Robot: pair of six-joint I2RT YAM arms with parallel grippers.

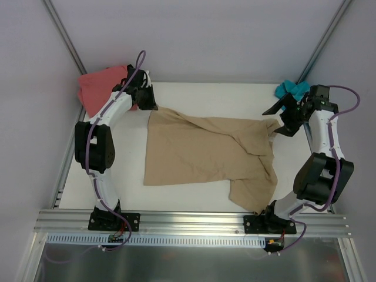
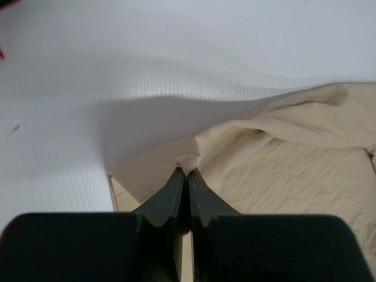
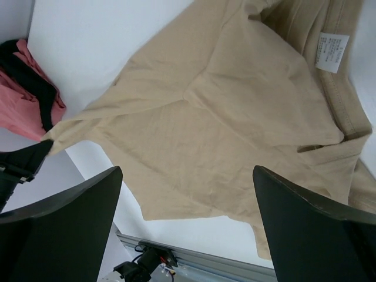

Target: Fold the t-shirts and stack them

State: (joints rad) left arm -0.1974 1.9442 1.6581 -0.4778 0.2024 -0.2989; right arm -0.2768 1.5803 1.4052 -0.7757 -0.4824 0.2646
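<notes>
A tan t-shirt (image 1: 205, 150) lies spread and wrinkled across the middle of the white table. My left gripper (image 1: 150, 106) is shut on its far left corner, and in the left wrist view the cloth (image 2: 294, 158) puckers at the closed fingertips of that gripper (image 2: 188, 173). My right gripper (image 1: 285, 117) hovers open over the shirt's right end. In the right wrist view, that gripper (image 3: 187, 176) has wide-set jaws with nothing between them, and the tan cloth (image 3: 223, 117) and its white label (image 3: 332, 53) lie below. A coral-pink t-shirt (image 1: 100, 88) lies bunched at the far left. A teal t-shirt (image 1: 292, 89) sits at the far right.
The white table (image 1: 194, 94) is closed in by pale walls on three sides, with slanted metal posts (image 1: 64, 35) at the back corners. An aluminium rail (image 1: 188, 220) carrying both arm bases runs along the near edge. The left arm reaches over the pink shirt.
</notes>
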